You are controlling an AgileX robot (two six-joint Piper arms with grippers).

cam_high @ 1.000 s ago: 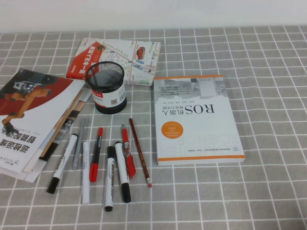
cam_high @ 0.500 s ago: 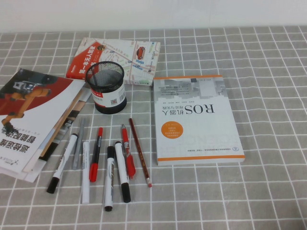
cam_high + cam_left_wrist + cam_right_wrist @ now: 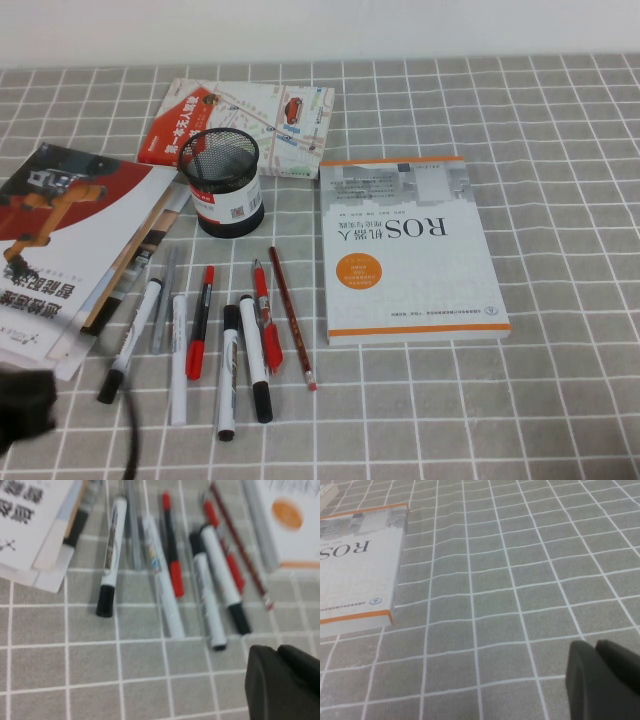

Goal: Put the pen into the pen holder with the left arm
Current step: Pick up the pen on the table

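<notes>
Left arm (image 3: 25, 408): a black mass with a trailing cable at the near-left corner of the tabletop (image 3: 560, 200), well short of the pens.

Left gripper (image 3: 282, 680): only a dark corner of it shows in the left wrist view, above bare tabletop and just near of the pens. It holds nothing and touches nothing. Whether it is spread or closed cannot be told.

Right gripper (image 3: 602, 680): only a dark edge shows, over bare tabletop to the right of the ROS book (image 3: 410, 250). Its state cannot be told.

Pen (image 3: 135, 333): lies flat at the left end of the row, black cap nearest. A grey pen lies just to its right, then a white marker, then a red-capped pen (image 3: 200, 320).

Holder (image 3: 222, 183): upright beyond the row and apart from the pen. A stack of magazines (image 3: 70, 240) lies to its left and a map booklet (image 3: 270, 115) behind it.
</notes>
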